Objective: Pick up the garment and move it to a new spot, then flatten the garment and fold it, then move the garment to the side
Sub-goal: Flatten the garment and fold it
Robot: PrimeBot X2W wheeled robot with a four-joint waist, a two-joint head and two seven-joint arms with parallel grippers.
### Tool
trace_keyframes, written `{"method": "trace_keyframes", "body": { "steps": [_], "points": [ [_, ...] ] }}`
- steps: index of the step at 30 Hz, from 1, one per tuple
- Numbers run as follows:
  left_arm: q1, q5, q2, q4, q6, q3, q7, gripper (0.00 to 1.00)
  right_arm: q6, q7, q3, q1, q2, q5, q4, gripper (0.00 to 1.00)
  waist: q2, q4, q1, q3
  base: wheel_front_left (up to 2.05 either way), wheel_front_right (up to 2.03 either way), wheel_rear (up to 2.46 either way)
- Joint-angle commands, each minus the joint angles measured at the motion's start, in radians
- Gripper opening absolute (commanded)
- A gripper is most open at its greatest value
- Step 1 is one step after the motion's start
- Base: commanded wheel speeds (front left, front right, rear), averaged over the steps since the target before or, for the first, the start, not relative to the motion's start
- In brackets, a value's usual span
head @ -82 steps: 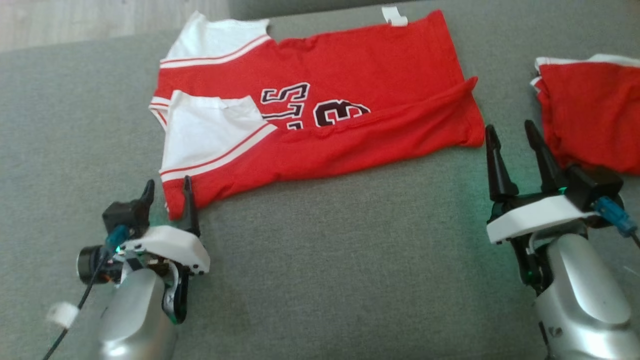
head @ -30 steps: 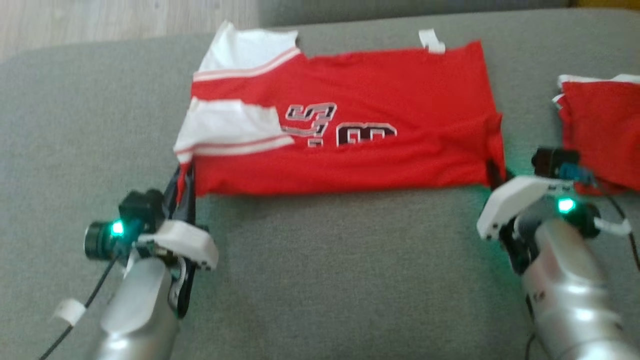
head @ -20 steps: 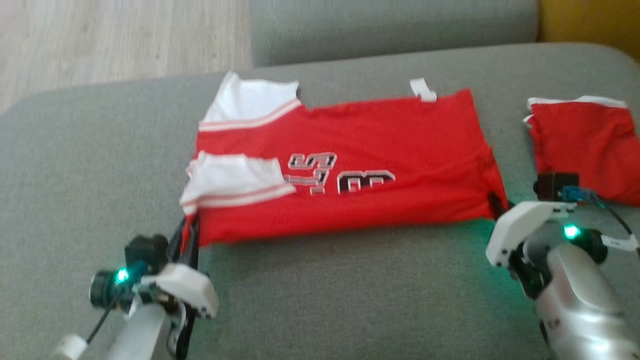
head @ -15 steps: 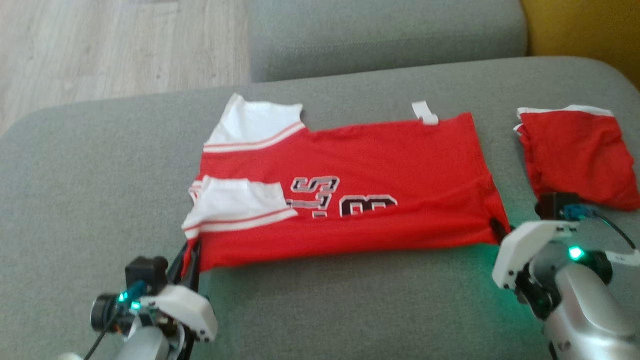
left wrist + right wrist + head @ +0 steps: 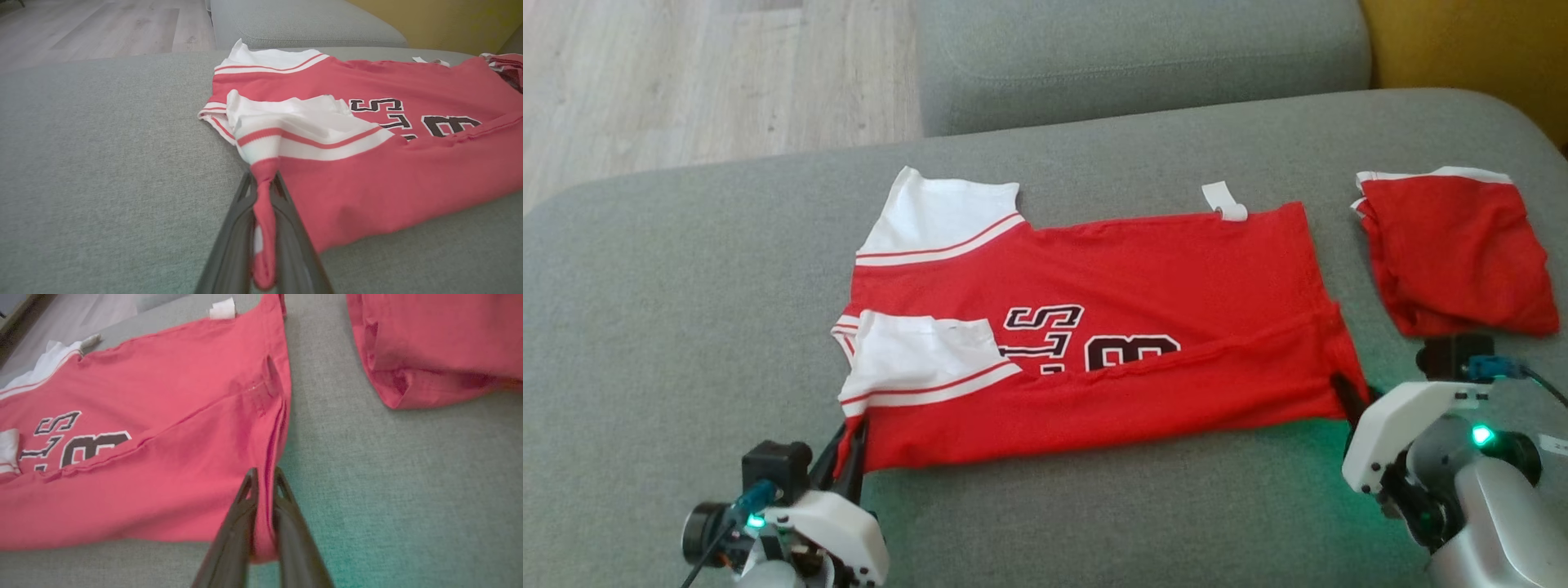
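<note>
Head view gives the red garment (image 5: 1094, 327) lying spread across the middle of the grey sofa seat (image 5: 686, 286), with its white sleeves toward the robot's left and its hem toward the right. A second folded red piece (image 5: 1454, 253) lies apart from it, at the far right of the seat.

The left gripper (image 5: 262, 183) is closed on the near corner at the sleeve end; a twisted bit of red cloth runs down between its two fingers. The right gripper (image 5: 265, 473) is closed on the near corner of the hem, with the edge of the cloth pinched between its fingers. Along the near side a strip of cloth is already turned over and covers the lower part of the black lettering (image 5: 1094, 347).

I judge that the flatten-and-fold step is in hand, with both near corners held. The next move, I think, asks both arms to let go of the near corners and reach toward the far edge, leaving this edge where it lies, so the cloth stays flat and the near white sleeve (image 5: 915, 359) does not bunch
</note>
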Motion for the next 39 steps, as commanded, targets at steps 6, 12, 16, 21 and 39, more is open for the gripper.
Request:
{"method": "trace_keyframes", "body": {
  "steps": [6, 12, 16, 21, 39],
  "points": [
    [-0.072, -0.003, 0.018, -0.076, 0.051, 0.070, -0.104, 1.00, -0.001, -0.118, -0.009, -0.036, 0.013, 0.026, -0.130, 1.00, -0.0001, -0.011, 0.0000, 0.032, 0.00, 0.00, 0.00],
    [-0.161, -0.013, 0.011, -0.168, 0.067, 0.142, -0.211, 1.00, -0.001, -0.316, -0.006, -0.087, -0.011, 0.045, -0.200, 1.00, -0.0001, -0.019, 0.0000, 0.092, 0.00, 0.00, 0.00],
    [-0.210, -0.012, 0.016, -0.200, 0.047, 0.158, -0.220, 1.00, -0.001, -0.395, -0.005, -0.120, -0.013, 0.034, -0.214, 1.00, -0.0001, -0.024, 0.0000, 0.133, 0.00, 0.00, 0.00],
    [-0.400, 0.011, 0.082, -0.137, -0.016, 0.134, -0.137, 1.00, -0.001, -0.457, -0.001, -0.213, -0.014, -0.006, -0.207, 1.00, -0.0001, -0.041, 0.0000, 0.243, 0.00, 0.00, 0.00],
    [-0.922, 0.010, 0.251, 0.281, -0.114, -0.066, 0.257, 1.00, -0.001, -0.516, 0.008, -0.430, 0.002, -0.022, -0.181, 1.00, -0.0001, -0.149, 0.0000, 0.481, 0.00, 0.00, 0.00]
  ]
}}
